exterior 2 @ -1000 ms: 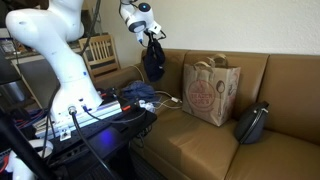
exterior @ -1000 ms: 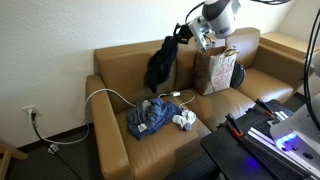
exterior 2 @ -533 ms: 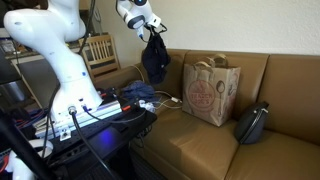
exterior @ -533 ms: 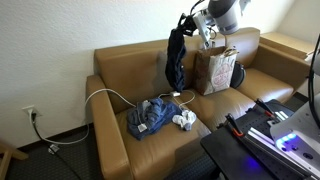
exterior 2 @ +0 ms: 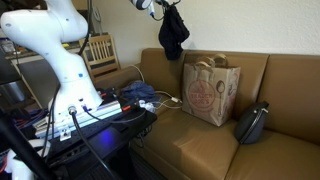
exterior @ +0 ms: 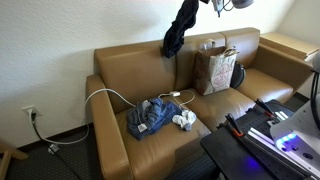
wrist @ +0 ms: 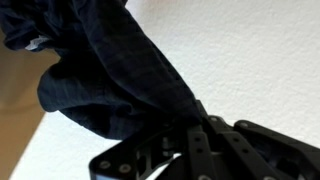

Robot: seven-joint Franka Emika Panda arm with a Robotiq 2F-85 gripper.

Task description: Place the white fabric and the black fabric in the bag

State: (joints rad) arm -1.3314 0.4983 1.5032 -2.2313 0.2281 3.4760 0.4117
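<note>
In an exterior view, the claw [exterior: 205,4] was right up at the top edge, clamped shut on the black fabric [exterior: 181,30]. The cloth dangled in mid-air over the backrest of the sofa [exterior: 125,65]. The bag [exterior: 215,68] stood upright on the seat at about four o'clock from the hanging cloth. A small black bag [exterior: 238,74] leaned just beside it at three o'clock. Down at seven o'clock from the fabric lay a denim garment [exterior: 150,116], with a scrap of cloth [exterior: 184,121] touching its edge. A white cable [exterior: 108,95] looped across the cushion.

In an exterior view from another spot, the claw [exterior 2: 160,5] again pinched the black fabric [exterior 2: 173,31] from twelve o'clock. The bag [exterior 2: 210,92] sat at five o'clock from it, handles standing up at the mouth. The small black bag [exterior 2: 252,122] sat on the seat just beyond. The robot arm [exterior 2: 60,60] filled the nine o'clock side, near the denim garment [exterior 2: 135,95].

In the wrist view, the claw [wrist: 200,120] was closed tight on the black fabric [wrist: 100,70], which bunched toward ten o'clock. The wall [wrist: 250,50] was behind it, and a sliver of sofa [wrist: 15,100] showed at nine o'clock.
</note>
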